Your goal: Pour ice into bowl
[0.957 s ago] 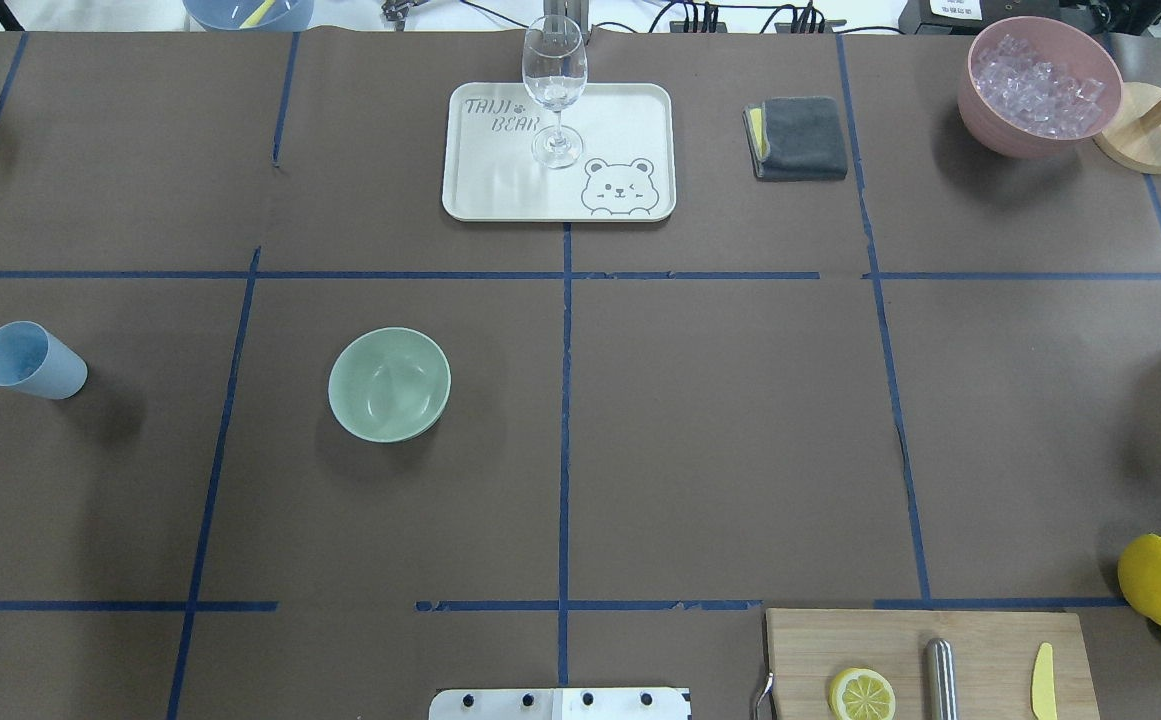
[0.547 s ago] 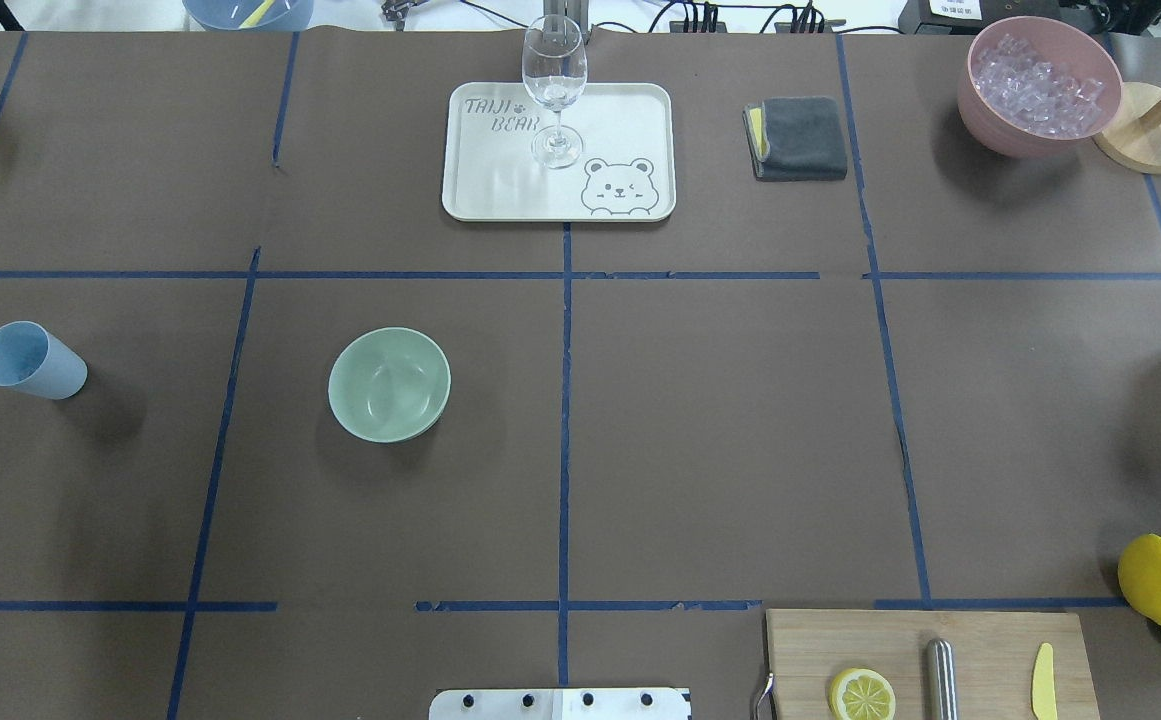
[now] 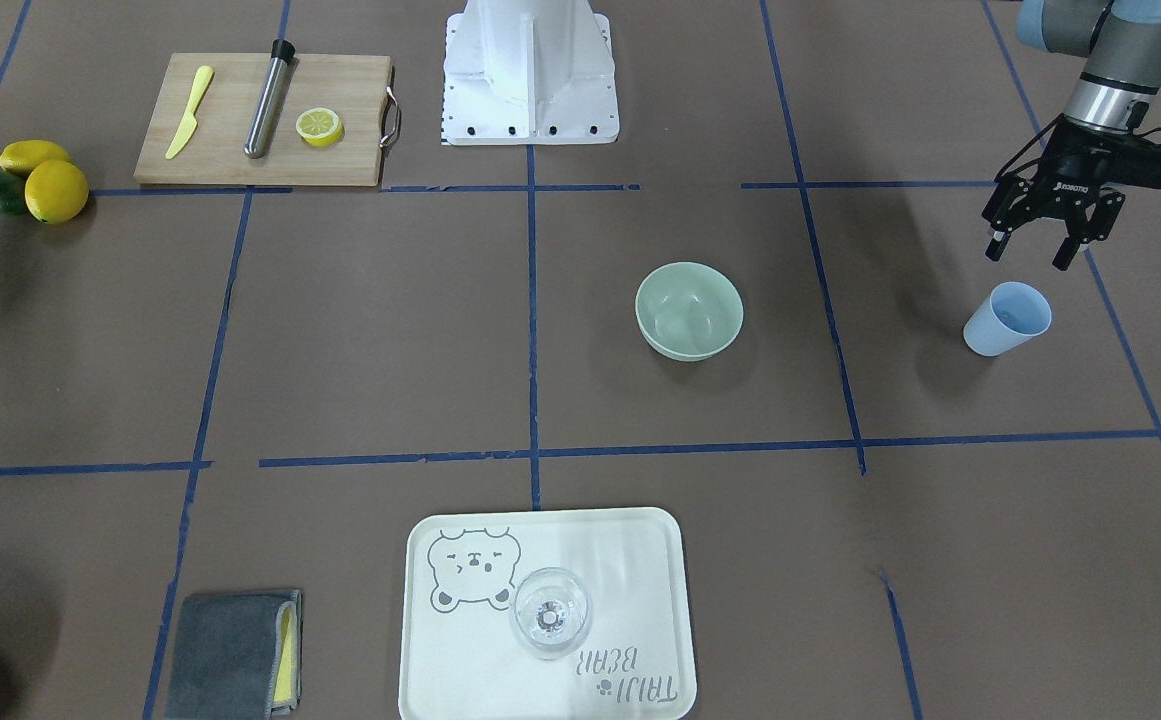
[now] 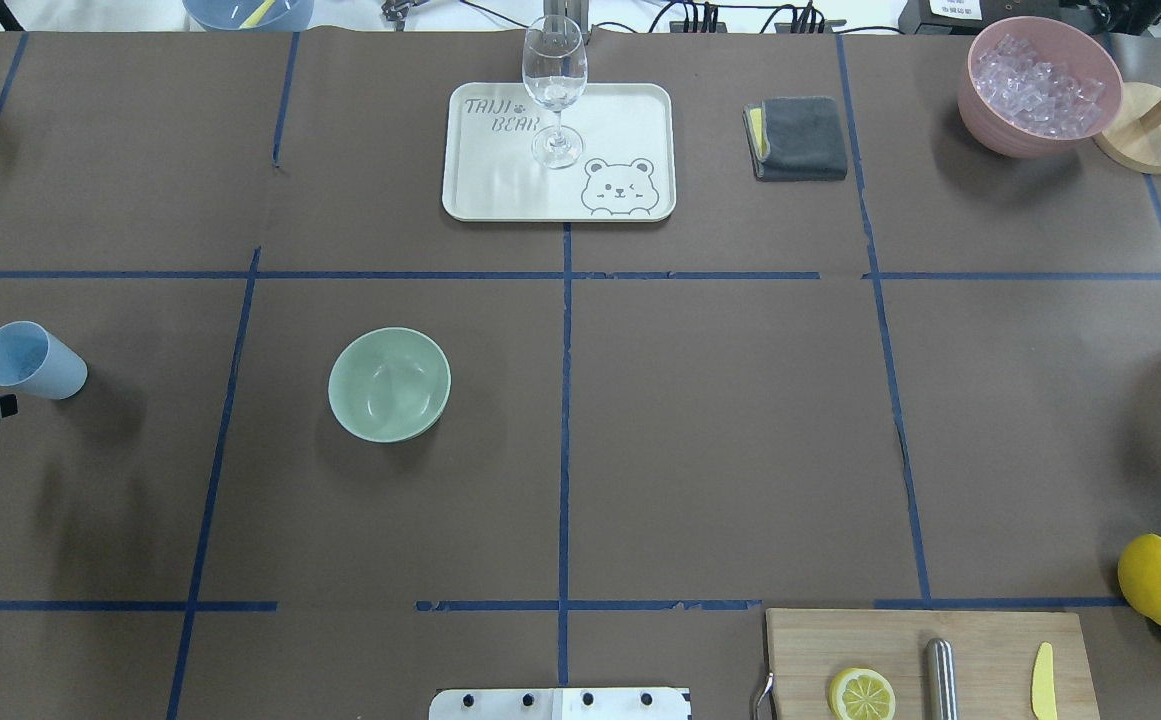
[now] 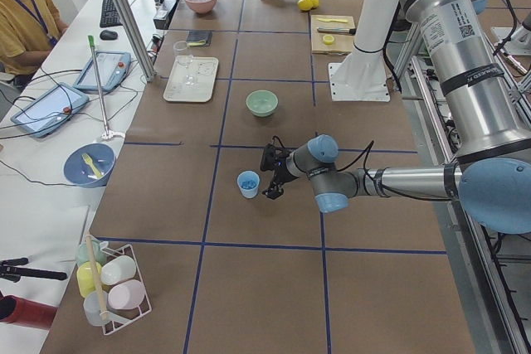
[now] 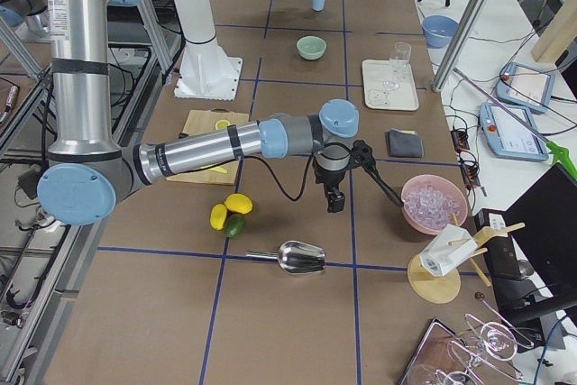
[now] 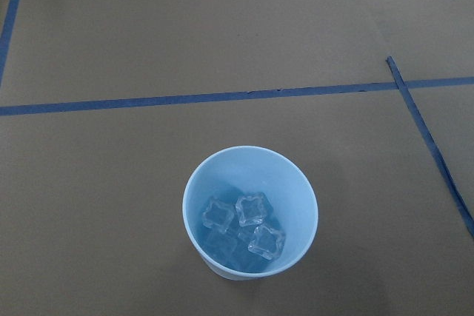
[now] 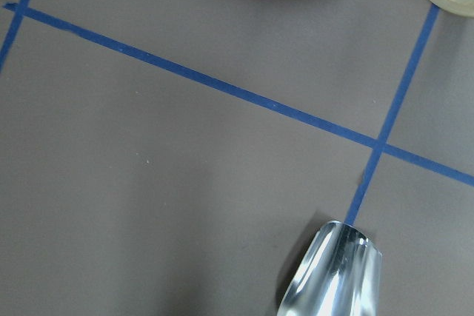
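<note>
Left wrist-mounted view looks straight down into the blue cup (image 7: 244, 168), a smooth, matte plastic tumbler standing upright on the brown paper (image 7: 148, 35) that covers the table. In its bottom lies the ice (image 7: 252, 209): a few small clear, glassy cubes with rounded edges, piled against one another and filling only the lowest part of the cup.

The bowl (image 3: 688, 300) is round, plain and pale sage-green, with a dull, even finish. Its inside is bare. It stands well apart from the cup, nearer the table's middle, with a line of blue tape (image 4: 225, 400) running between the two.

The left gripper (image 3: 1026, 258) hangs above the table just on the robot's side of the cup, its two black fingers spread wide and touching nothing.

The right gripper (image 6: 335, 197) shows only in the side view, its fingers spread wide open. Its wrist camera sees the shiny metal scoop (image 8: 333, 271) lying on the paper.

At the far corner a pink tub (image 4: 980, 110) is heaped with clear ice cubes. A clear wine glass (image 4: 554, 75) stands upright on a pale rectangular tray (image 4: 620, 120) printed with a bear.
</note>
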